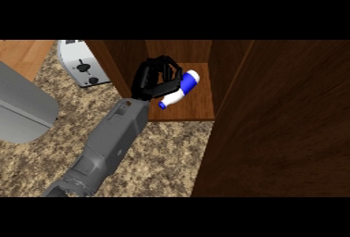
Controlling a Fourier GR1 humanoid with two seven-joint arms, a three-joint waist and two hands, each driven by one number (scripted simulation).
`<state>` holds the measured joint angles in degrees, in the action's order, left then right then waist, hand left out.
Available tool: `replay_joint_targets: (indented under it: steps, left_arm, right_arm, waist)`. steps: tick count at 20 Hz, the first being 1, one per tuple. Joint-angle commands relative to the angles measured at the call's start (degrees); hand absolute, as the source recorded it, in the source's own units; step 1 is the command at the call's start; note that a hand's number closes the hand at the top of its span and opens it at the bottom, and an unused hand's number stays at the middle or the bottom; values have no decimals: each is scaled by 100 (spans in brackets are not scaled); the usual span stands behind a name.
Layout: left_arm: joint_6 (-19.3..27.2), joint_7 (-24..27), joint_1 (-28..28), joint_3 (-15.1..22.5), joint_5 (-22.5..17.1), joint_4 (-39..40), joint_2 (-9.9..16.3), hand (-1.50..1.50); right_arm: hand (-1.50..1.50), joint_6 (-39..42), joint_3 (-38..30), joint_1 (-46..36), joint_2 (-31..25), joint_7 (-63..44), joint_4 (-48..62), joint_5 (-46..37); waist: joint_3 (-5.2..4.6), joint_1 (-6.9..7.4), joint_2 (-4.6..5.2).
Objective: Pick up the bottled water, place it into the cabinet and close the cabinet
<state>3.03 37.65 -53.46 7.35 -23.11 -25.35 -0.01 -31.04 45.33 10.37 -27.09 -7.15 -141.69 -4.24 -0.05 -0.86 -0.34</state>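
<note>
Bottled water (183,89) inside open cabinet

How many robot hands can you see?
1. One black hand shows, reaching into the wooden cabinet beside the bottled water on the shelf. The other hand is out of view, perhaps hidden behind the open door.
</note>
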Motion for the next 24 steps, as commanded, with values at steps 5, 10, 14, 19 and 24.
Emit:
replay_joint_targets:
  steps: [5,10,14,19,24]
  left_arm:
    - [-186,-577,1317,255,-439,-1838,42,150]
    - [-323,-698,2272,490,-599,-2700,248,150]
    - [-572,-970,3259,757,-657,-3829,655,150]
    - [-363,-1347,4276,1067,-730,-5283,757,150]
    - [-506,-1303,5587,918,-876,-6586,1460,150]
  right_arm:
    - [-150,11,-110,179,-409,-339,-528,-241]
    - [-150,30,-88,-156,-422,-532,-601,-261]
    - [150,129,129,26,-666,-376,-560,-260]
    - [150,736,647,-367,-813,-709,-671,132]
    - [150,876,817,-826,-426,-981,-629,257]
  waist:
    - [3,319,-108]
    - [-5,342,-78]
    - [1,398,-127]
    - [4,460,-109]
    - [-1,415,-54]
